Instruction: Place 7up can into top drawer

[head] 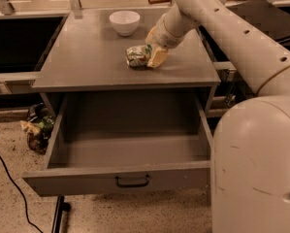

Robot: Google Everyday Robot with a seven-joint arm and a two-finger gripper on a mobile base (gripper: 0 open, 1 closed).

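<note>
One dented can (pixel 137 55), silver-white with green print, lies on the grey cabinet top (pixel 86 64), right of centre and well back from the front edge. It is on the top, not in the drawer.

My gripper (pixel 156 57) sits at the can's right side, with its yellowish tip down at the surface and touching, or all but touching, the can. From this angle I cannot tell whether the gripper is apart, together, or clamped on the can. The arm (pixel 222 28) reaches in from the right, sloping down over the right side of the top.

A white bowl (pixel 124 22) stands upright further back and a little to the left, apart from the can.

Below the top, the drawer (pixel 76 181) is pulled out wide towards me, with its grey floor and side walls in plain view. A dark bar handle (pixel 132 181) sits at the centre of its front panel. The robot's pale body (pixel 256 169) fills the lower right and covers the drawer's right front corner.

On the speckled floor at the left, a black cable (pixel 11 181) curves past, and a crumpled bundle (pixel 37 127) lies beside the cabinet.
</note>
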